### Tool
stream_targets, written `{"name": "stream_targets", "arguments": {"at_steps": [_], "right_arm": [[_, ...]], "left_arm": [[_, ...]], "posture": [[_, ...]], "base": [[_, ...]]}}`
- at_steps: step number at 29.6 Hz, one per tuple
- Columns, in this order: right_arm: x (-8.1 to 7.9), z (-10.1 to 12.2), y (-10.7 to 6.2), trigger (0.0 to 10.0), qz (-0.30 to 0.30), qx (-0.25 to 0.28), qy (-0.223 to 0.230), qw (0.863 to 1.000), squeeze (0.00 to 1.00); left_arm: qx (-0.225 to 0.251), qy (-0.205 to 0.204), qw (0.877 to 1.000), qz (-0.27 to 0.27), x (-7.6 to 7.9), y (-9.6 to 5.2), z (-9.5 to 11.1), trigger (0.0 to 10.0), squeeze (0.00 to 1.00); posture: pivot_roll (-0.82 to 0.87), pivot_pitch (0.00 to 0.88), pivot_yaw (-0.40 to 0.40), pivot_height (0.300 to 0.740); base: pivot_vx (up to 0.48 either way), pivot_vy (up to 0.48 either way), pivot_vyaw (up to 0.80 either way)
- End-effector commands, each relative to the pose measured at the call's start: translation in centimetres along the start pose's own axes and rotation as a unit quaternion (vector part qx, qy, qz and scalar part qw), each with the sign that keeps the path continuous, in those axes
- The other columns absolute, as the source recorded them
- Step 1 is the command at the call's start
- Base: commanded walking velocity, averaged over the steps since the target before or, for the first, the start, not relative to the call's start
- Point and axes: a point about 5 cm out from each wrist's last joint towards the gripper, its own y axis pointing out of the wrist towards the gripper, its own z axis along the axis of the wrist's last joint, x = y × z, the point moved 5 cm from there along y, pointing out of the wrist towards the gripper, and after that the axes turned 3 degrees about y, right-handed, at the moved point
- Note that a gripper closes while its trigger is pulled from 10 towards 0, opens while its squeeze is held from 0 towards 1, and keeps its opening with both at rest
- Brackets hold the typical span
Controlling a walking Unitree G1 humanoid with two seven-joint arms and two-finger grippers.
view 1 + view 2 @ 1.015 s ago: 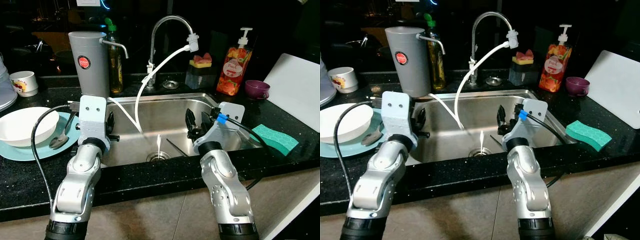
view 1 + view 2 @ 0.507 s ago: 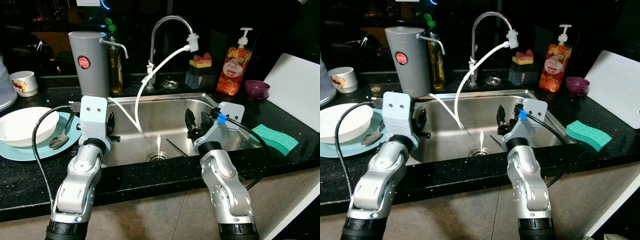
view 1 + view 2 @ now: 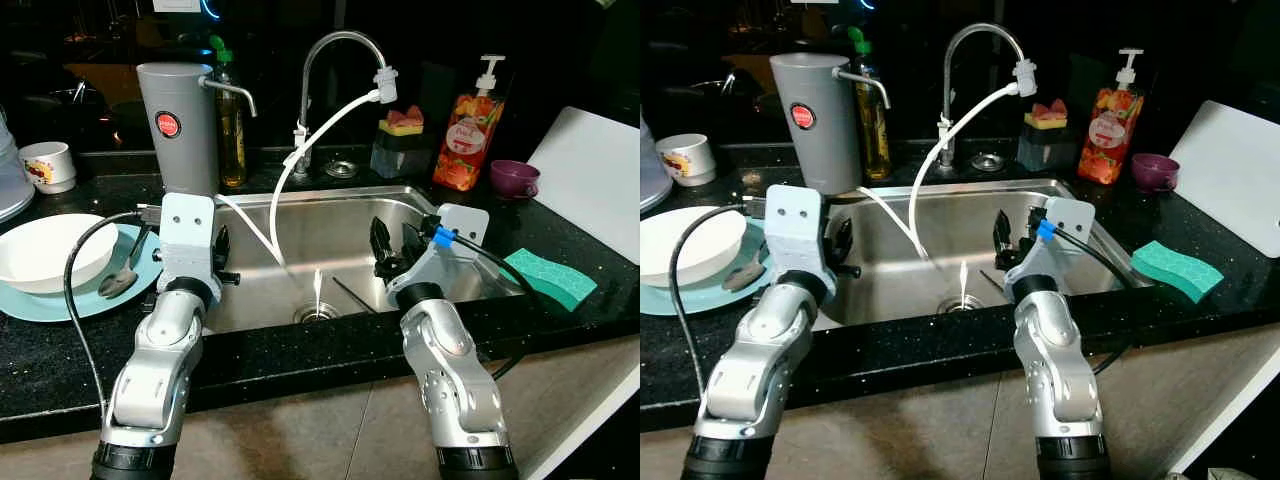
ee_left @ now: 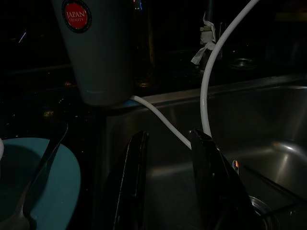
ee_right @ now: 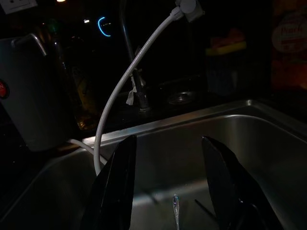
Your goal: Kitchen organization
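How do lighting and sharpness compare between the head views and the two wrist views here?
Left and right eye views: sharp, counter brightly lit, background black, glare on the sink steel. Left wrist view: dim, grey canister and white hose legible, plate shadowed. Right wrist view: darker still, soap bottle barely visible.

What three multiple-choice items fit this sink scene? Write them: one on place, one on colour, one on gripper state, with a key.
1. Where does the spoon lie?
A. in the sink
B. on the teal plate, beside the bowl
C. on the sponge

2. What colour is the sponge?
A. teal
B. yellow
C. pink

3. How is the right gripper?
A. shut on a cup
B. shut on the hose
C. open over the sink

Key: 1 B, its bowl end rests on the plate by the bowl. 2 A, it shows teal on the black counter. 3 C, its fingers stand apart, holding nothing.
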Motion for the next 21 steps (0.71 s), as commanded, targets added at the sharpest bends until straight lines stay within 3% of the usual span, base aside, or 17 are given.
{"name": "stream_targets", "arguments": {"at_steps": [1,21], "right_arm": [[0.00,0.26,-0.03,10.0,0.000,0.003,-0.001,1.000,0.00],[-0.03,0.26,0.02,10.0,-0.001,0.004,0.000,1.000,0.00]], "left_arm": [[0.000,0.002,1.000,0.001,0.04,-0.31,0.04,10.0,0.00],[0.002,0.003,1.000,0.001,-0.08,-0.24,0.12,10.0,0.00]], "posture": [[0.17,0.110,-0.051,0.740],[0.17,0.109,-0.049,0.740]], "base": [[0.000,0.000,0.00],[0.000,0.000,0.00]]}}
